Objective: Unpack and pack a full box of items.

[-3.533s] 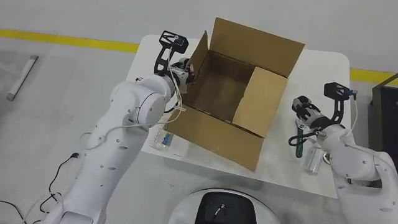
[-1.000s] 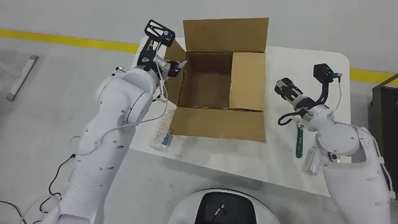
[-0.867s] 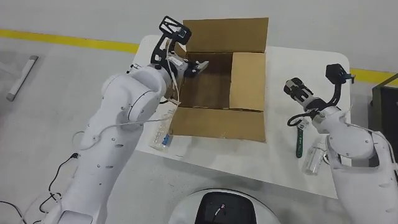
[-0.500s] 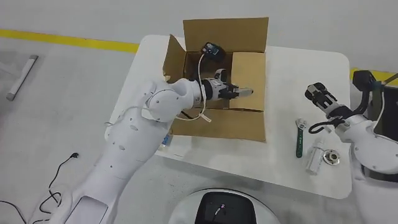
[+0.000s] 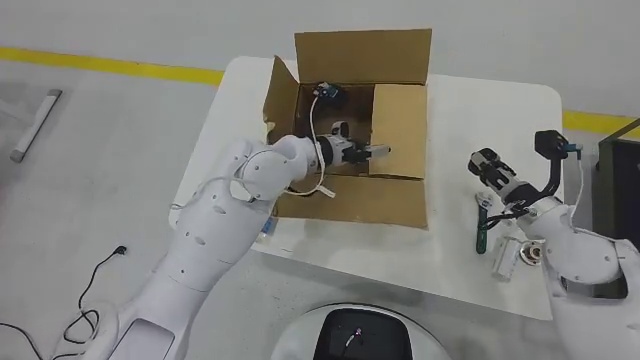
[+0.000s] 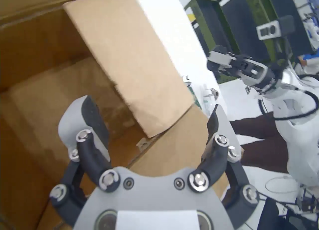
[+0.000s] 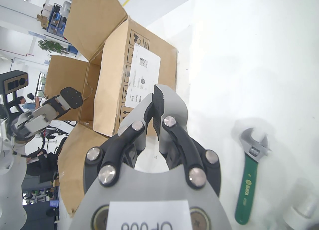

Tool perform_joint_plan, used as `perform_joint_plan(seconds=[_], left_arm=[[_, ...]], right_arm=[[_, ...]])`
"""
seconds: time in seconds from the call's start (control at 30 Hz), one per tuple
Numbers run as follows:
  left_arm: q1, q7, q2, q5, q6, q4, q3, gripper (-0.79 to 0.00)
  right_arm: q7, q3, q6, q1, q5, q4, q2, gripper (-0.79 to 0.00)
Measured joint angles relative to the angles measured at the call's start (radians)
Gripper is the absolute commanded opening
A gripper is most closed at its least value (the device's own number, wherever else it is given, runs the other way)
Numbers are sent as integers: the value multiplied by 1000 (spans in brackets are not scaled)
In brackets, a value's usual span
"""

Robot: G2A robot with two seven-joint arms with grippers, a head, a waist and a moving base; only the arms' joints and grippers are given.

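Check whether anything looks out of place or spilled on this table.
One flap of the cardboard box is folded inward, covering part of the opening, while the other flaps stand open. The open left hand sits beside it. Nothing looks spilled.

The box [image 5: 365, 55] is recorded standing on the table [image 5: 480, 110]. The left gripper [image 6: 149, 110] is placed over the opening of the box, by the flap folded in on its right side. The right gripper [image 7: 156, 96] is held right of the box, apart from it. A wrench [image 5: 481, 232] is laid right of the box, with a small cylinder [image 5: 505, 258] just beyond. A bottle [image 5: 266, 224] is laid beside the box's front left corner.
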Motion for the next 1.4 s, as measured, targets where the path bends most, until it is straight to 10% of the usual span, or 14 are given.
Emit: perform_joint_plan(seconds=[0.63, 1.13, 1.27, 1.3, 1.4], left_arm=[[-85, 33, -68, -357, -9, 298, 53, 0], [-128, -47, -119, -701, -116, 292, 66, 0], [-153, -43, -138, -728, -172, 312, 97, 0], [-160, -41, -143, -736, -184, 318, 107, 0], [-186, -41, -164, -752, -219, 350, 144, 0]], right_arm=[[-51, -241, 11, 171, -41, 162, -22, -785], [-25, -210, 25, 133, -31, 117, -16, -785], [8, -117, 118, 102, -7, 76, -7, -296], [23, -89, 146, 98, 17, 70, -6, -37], [71, 3, 183, 88, 115, 59, 1, 0]])
